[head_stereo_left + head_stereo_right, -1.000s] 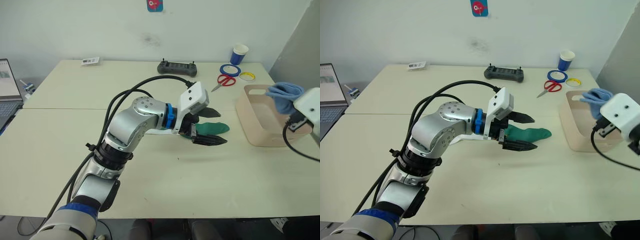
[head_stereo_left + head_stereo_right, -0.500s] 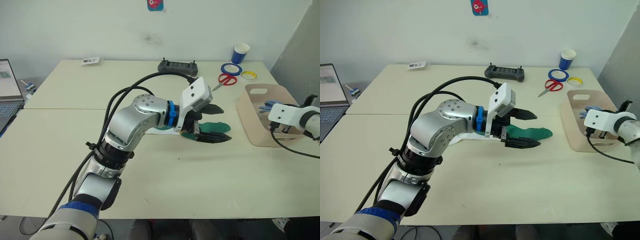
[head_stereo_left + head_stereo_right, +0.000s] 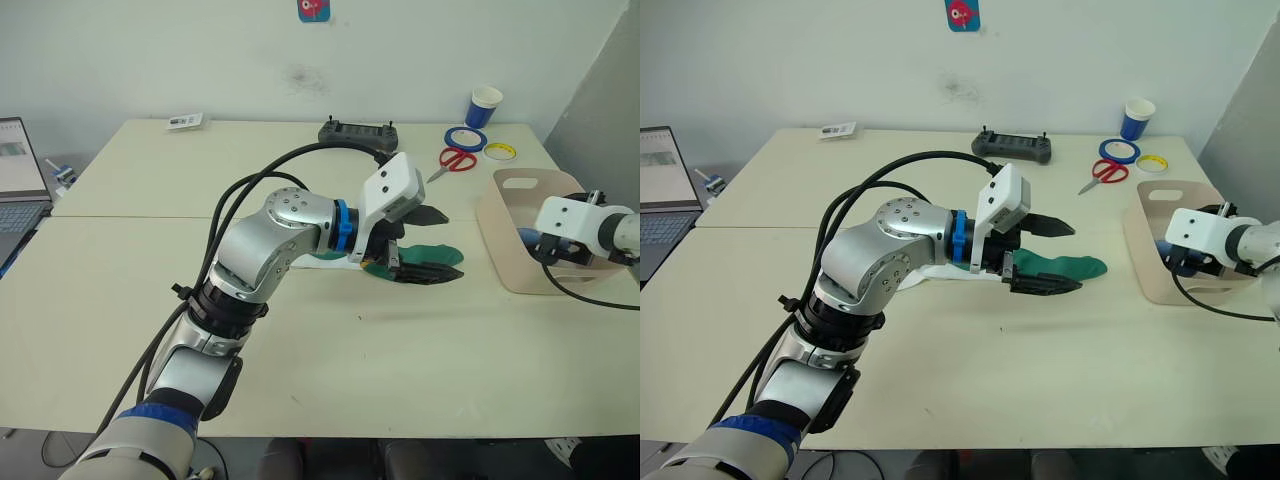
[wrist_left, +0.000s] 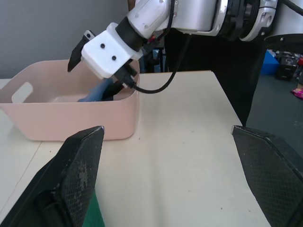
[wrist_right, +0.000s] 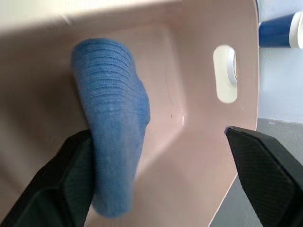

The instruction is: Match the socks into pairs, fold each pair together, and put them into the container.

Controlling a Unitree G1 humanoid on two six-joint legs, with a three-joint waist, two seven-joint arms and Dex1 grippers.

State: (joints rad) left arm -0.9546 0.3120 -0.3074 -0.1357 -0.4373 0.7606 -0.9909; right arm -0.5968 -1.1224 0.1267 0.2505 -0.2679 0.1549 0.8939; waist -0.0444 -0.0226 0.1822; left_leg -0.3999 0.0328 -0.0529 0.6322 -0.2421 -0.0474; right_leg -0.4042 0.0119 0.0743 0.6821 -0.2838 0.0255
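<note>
My right gripper [image 5: 156, 184] is down inside the bin [image 3: 505, 262] at the worktop's right edge, fingers spread wide, one finger touching the blue sock [image 5: 113, 118] that lies bunched on the bin floor near a side wall; nothing held. Blue sock also seen through the left wrist view, inside the bin just under my right wrist. My left gripper [image 3: 428, 245] is out over the middle of the worktop, fingers wide apart, one above and one below, hovering right over the green sock [image 3: 435, 255], which lies flat on the worktop between my left arm and the bin; can't tell if the lower finger touches it. A bit of white sock [image 3: 940, 271] peeks from under my left forearm, beside the green one. Along the far edge: black controller [image 3: 358, 132], red scissors [image 3: 455, 160], blue tape roll [image 3: 462, 138], yellow tape roll [image 3: 496, 151], blue cup [image 3: 482, 106]. Small card [image 3: 183, 122] near the far left corner. Laptop [image 3: 20, 180] at the left edge.
</note>
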